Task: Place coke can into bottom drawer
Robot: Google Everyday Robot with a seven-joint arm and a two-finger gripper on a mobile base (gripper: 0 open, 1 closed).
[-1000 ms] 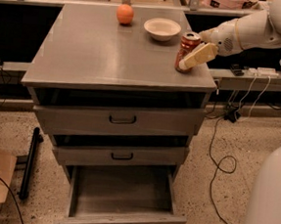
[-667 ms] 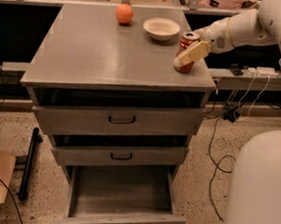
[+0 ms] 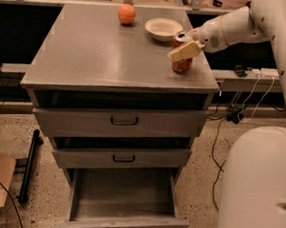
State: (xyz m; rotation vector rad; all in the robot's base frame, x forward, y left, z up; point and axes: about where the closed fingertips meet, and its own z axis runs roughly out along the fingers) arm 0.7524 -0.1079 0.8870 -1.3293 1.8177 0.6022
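The coke can [image 3: 182, 57], orange-red with a silver top, stands upright near the right front part of the grey cabinet top [image 3: 98, 52]. My gripper [image 3: 186, 49] reaches in from the right and is closing around the can, with one pale finger [image 3: 183, 50] lying across its front. The bottom drawer [image 3: 126, 192] is pulled out and open, and its inside is bare. It sits well below and to the left of the can.
A round orange fruit [image 3: 126, 13] and a white bowl [image 3: 164, 28] sit at the back of the cabinet top. The two upper drawers [image 3: 122, 120] are nearly closed. My white base [image 3: 259, 186] stands at the right. Cables lie on the floor.
The gripper and the can have shifted a little to the left along the cabinet top. The arm's wrist now reaches further over the top.
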